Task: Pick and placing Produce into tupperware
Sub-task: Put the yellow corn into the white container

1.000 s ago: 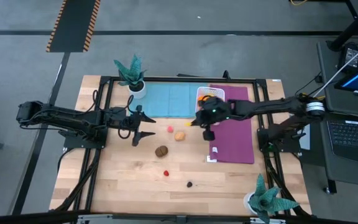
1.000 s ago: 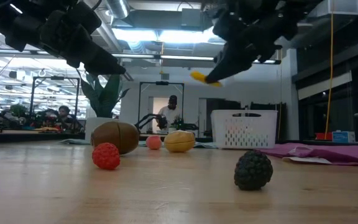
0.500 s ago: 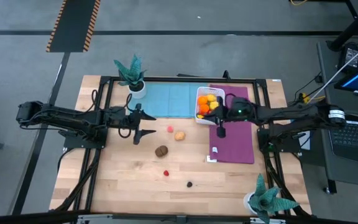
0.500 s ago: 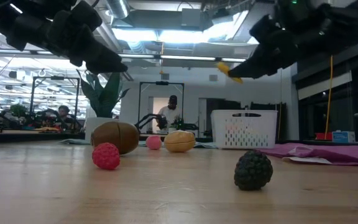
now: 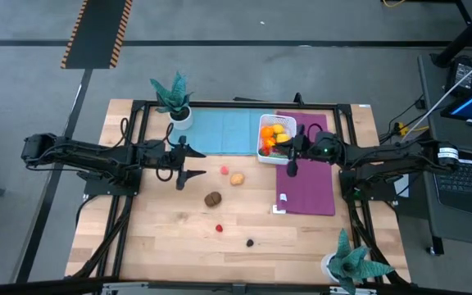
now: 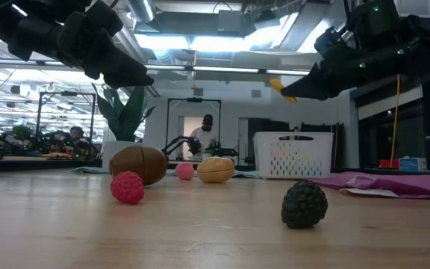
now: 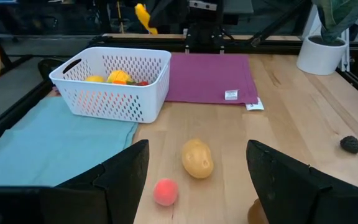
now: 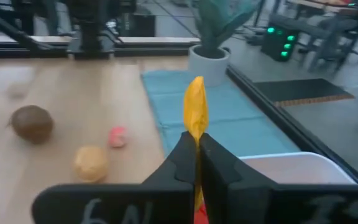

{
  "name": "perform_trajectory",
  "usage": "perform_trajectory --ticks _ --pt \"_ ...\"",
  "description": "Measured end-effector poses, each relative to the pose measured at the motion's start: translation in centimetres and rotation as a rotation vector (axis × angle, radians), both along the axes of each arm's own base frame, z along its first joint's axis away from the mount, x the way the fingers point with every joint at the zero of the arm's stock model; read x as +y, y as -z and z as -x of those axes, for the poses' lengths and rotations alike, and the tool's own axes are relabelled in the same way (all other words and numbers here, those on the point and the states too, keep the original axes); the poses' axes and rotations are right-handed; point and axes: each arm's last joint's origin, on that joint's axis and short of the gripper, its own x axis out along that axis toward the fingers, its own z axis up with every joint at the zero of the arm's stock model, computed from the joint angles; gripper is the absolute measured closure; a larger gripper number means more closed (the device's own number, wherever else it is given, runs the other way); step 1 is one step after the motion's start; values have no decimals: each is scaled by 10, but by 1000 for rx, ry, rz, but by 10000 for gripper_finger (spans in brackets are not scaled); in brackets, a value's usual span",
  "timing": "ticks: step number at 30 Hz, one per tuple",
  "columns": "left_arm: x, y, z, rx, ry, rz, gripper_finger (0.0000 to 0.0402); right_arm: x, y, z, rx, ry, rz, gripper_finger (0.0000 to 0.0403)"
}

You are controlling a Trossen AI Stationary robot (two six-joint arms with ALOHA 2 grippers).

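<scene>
Evidently unfinished: the left gripper (image 5: 193,164) hovered, jaws apart and empty, near five produce pieces (image 5: 213,198) lying loose on the worktop (image 5: 162,238); the tupperware (image 5: 265,156) already held several; the right gripper (image 5: 291,153), jaws clamped on a yellow piece (image 8: 195,107), stood just beside it.

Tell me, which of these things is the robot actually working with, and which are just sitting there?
Part of the job:
- white basket
- yellow piece pinched in the right gripper
- loose toy fruit: brown, tan, pink, red, black

Just lying about:
- potted plants
- blue mat
- purple mat
</scene>
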Motion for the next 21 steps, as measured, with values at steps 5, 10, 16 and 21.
perform_trajectory --ticks 5,10,16,21 --pt "0 0 0 1 1 -7 139 -3 0 1 1 77 4 396" --pt "0 0 0 1 1 -7 139 -9 0 3 -27 127 -78 396" --pt "0 0 0 2 1 -8 139 -13 0 4 -30 152 -83 396" --pt "0 0 0 2 2 -8 139 -18 0 6 -36 178 -99 396"
